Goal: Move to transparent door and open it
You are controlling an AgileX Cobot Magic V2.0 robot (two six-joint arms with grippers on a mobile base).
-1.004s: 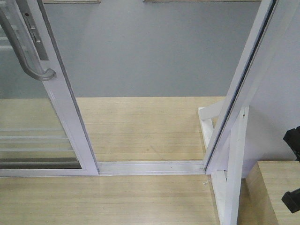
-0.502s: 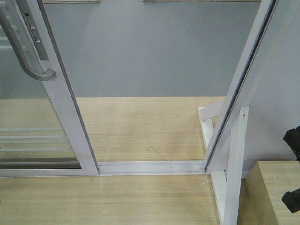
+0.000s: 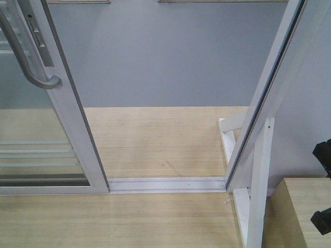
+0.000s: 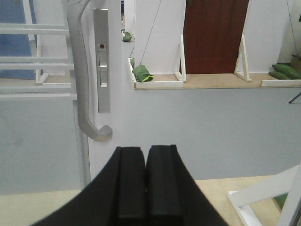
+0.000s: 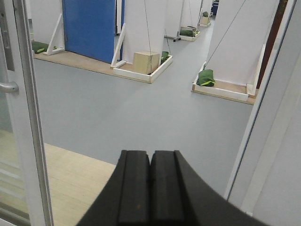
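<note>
Writing shows nowhere on transparent door [image 3: 62, 103] or handle [image 4: 82, 75].

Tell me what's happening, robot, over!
Left gripper shut, empty, right gripper too. Transparent door slid aside, gap open. Handle ahead, untouched. Nothing blocking.

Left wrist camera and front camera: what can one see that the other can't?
Only the left wrist view shows the left gripper, shut, a dark red door and green bags across the grey floor. Only the front view shows the floor track. Both show the transparent door and its curved grey handle.
</note>
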